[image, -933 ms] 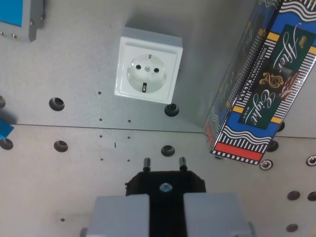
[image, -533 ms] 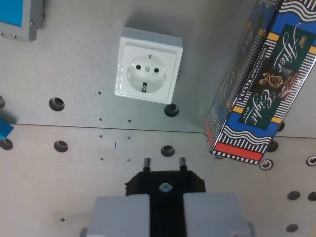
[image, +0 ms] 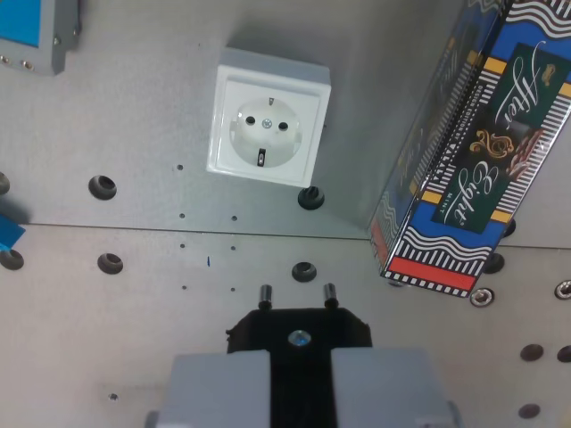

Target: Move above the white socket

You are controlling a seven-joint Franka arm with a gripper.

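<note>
Wrist view: the camera looks straight down over the arm's end onto a grey metal bench [image: 134,339] drilled with holes. The pincer [image: 300,379] fills the near bottom edge, its two pale grey fingers [image: 219,388] standing side by side with only a narrow dark gap between them. They are closed upon a black plastic plug [image: 299,330], one in number, whose body shows just beyond the fingertips with a bright screw at its middle. Two metal pins [image: 265,295] stand out of the plug's far edge and point away toward the far side.

One white square wall socket [image: 268,118] lies flat on the bench, farther off than the plug and slightly toward the wrist view's left of the pincer's line. Its round recess shows two pin holes and a small dark mark near its lower rim. The plug's pins are well apart from it, with bare bench and a seam line between.

One tall blue, black and white striped cardboard box [image: 473,152], lettered in white script on a dark green panel, stands at the wrist view's right, leaning across the upper corner. One grey device with a blue face [image: 36,31] sits at the far left corner, cut by the frame. A small blue piece [image: 9,234] shows at the left edge. Several black round holes [image: 103,186] dot the bench.
</note>
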